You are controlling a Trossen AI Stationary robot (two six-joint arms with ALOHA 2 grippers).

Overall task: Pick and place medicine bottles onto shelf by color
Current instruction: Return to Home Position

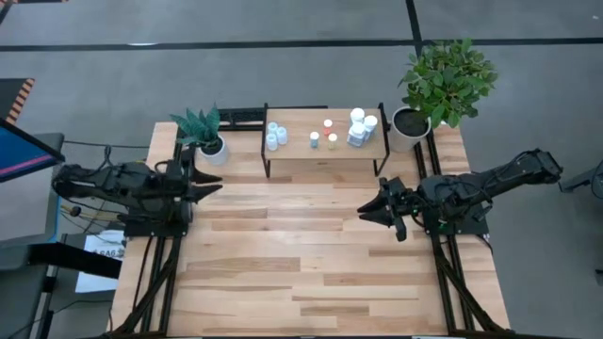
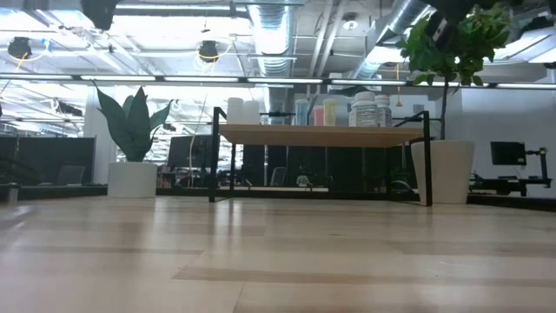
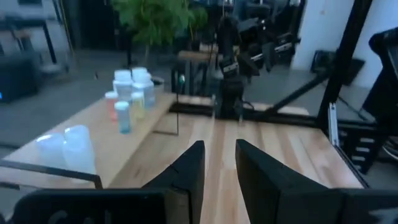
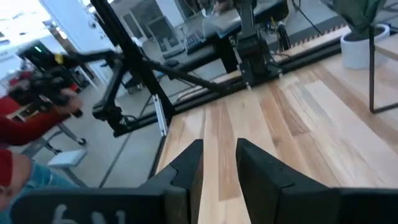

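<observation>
- Medicine bottles point(image 1: 325, 132) all stand upright on the shelf point(image 1: 300, 151), a small rectangular platform with a smooth light wood top and thin black metal legs, set against the table's point(image 1: 283, 268) far edge.
- At the shelf's left end, pale bluish bottles point(image 1: 275, 136) huddle close together, rounded and slightly translucent.
- Near the middle, three tiny capped bottles point(image 1: 325, 135) stand a little apart from one another: slim cylinders with blue, red and yellow-green bodies and whitish caps.
- At the right end, chunky white bottles point(image 1: 359, 126) cluster tightly, all white and broader in the body.
- The table is made of pale wood planks with visible grain and mixed tones.
- The left gripper point(image 3: 220, 149) hangs over the table's left edge, its flat, dark, matte fingers only narrowly parted and holding nothing.
- The right gripper point(image 4: 219, 148) hangs near the right edge, just in front of the shelf's right end, with the same narrow gap and nothing between its fingers.
- A small spiky plant point(image 1: 200, 125) in a white pot sits just beside the shelf's left end.
- A bushy leafy plant point(image 1: 450, 75) in a round white pot fills the far right corner.
</observation>
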